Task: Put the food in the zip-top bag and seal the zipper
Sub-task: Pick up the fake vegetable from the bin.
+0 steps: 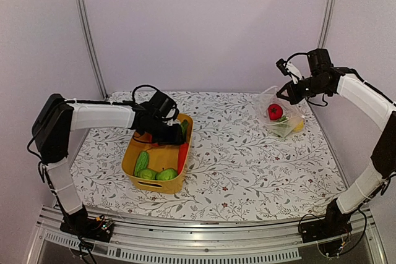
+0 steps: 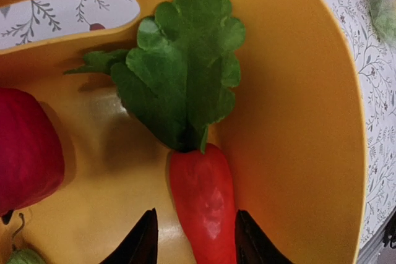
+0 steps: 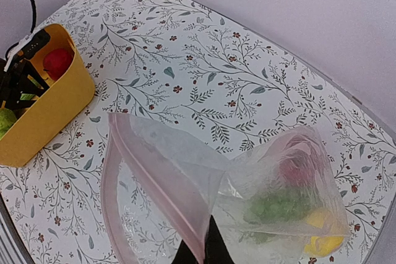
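An orange-red carrot with a green leafy top lies in the yellow basket against its wall. My left gripper is open and straddles the carrot. One finger is at the carrot's side and the other finger stands a little apart. A red apple lies beside it. My right gripper is shut on the mouth edge of the clear zip-top bag and holds it up off the table. The pink zipper gapes open. Red, green and yellow food lies in the bag.
The yellow basket stands left of centre on the flowered tablecloth and also holds green pieces. The bag hangs at the back right near the wall. Metal frame posts rise at both back corners.
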{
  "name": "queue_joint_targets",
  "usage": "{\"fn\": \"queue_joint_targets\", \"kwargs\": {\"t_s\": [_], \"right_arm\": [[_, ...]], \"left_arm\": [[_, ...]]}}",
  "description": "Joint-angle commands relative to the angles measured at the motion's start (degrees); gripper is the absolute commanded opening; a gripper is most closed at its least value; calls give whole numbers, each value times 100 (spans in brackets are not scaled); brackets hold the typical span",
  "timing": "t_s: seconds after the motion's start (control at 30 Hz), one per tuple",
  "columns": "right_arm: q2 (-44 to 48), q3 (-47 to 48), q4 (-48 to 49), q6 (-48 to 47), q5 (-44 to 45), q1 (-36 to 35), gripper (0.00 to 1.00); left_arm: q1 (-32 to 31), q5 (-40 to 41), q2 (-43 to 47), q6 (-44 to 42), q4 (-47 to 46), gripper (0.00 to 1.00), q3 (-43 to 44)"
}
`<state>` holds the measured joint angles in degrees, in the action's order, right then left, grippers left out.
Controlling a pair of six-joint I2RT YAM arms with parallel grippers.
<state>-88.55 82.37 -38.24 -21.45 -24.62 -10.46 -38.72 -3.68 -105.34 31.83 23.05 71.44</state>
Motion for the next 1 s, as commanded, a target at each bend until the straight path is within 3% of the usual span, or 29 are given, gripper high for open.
{"fn": "queue_joint_targets", "kwargs": {"t_s": [0.0, 0.67, 0.83, 0.97], "right_arm": [[163, -54, -33, 46, -113, 0, 0], [129, -94, -44, 71, -139, -3, 0], [128, -87, -43, 96, -165, -4, 0], [143, -98, -52, 105, -175, -4, 0]], "left_arm": [[55, -203, -166, 110, 42, 42, 112], [0, -727, -778, 190, -115, 39, 146], [4, -854, -937, 235, -90, 46, 218], [4, -773, -866, 227, -74, 44, 230]]}}
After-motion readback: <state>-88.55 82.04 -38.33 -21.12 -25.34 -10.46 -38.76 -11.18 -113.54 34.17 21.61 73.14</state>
